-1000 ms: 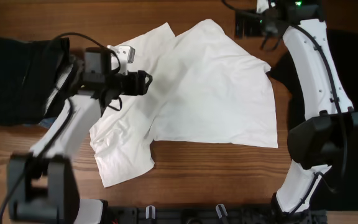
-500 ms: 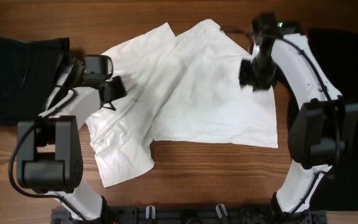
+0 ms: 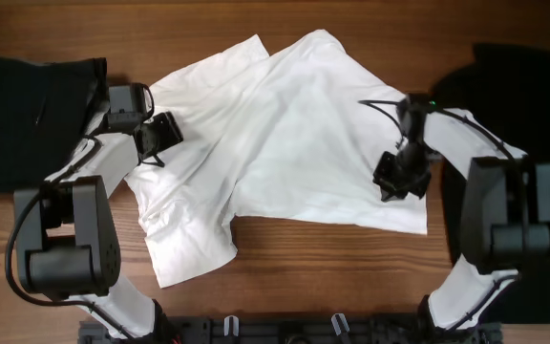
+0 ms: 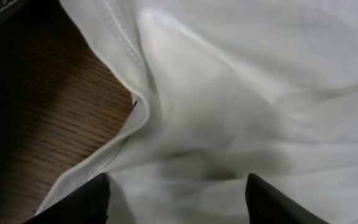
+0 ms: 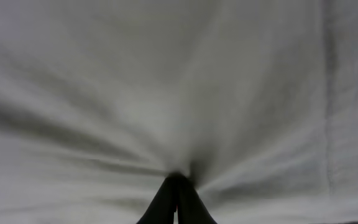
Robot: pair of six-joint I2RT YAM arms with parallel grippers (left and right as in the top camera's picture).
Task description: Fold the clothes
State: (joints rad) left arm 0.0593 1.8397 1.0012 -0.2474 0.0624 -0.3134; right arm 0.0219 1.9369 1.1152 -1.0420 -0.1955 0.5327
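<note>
White soft short-sleeved T-shirt (image 3: 313, 143) rumpled; right gripper (image 5: 178, 190) clamps it, we judge for smoothing; left gripper (image 4: 178, 190) spread wide over hem (image 4: 128, 74).

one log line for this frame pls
left gripper: open, at white T-shirt left edge | right gripper: shut, pinching T-shirt right side | T-shirt: spread, rumpled

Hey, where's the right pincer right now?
Overhead, the right pincer is on the right side of the white T-shirt, near its lower right corner, pinched on the cloth, beside the black garment.
</note>
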